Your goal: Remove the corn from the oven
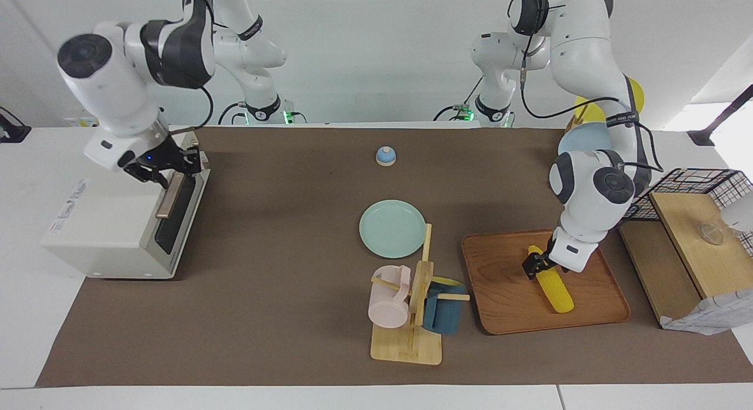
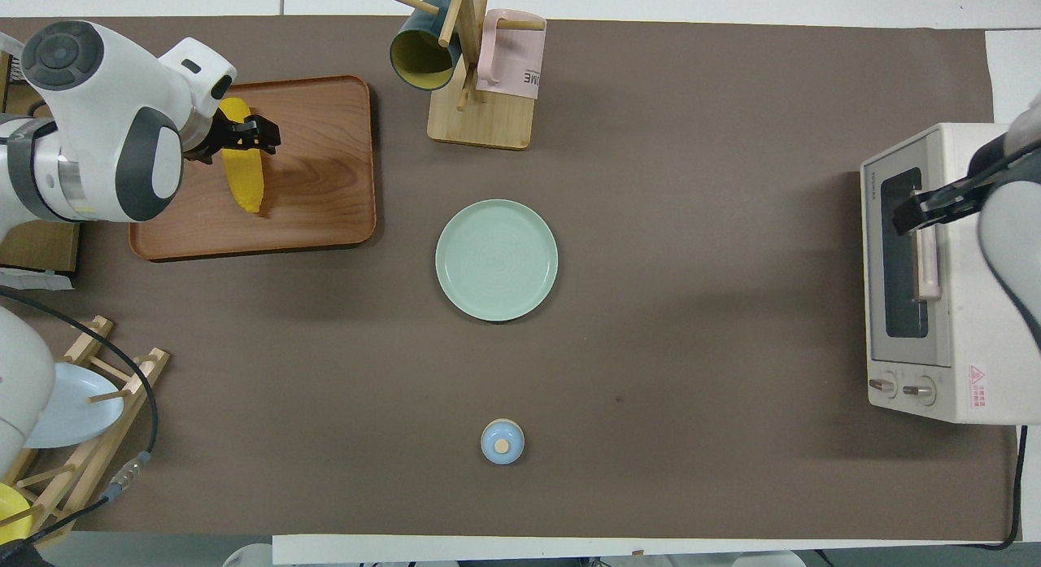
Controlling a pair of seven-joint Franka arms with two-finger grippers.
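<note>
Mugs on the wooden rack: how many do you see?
2: a pink mug and a dark blue mug, hung on each side of the mug rack, beside the wooden tray.

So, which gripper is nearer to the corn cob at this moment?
The left gripper. It is right at the corn cob, which lies on the wooden tray. The right gripper is at the toaster oven, over its door handle, at the table's other end.

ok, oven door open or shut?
Shut: the oven door sits flush against its front, with no wire rack showing and its handle up by the top edge.
</note>
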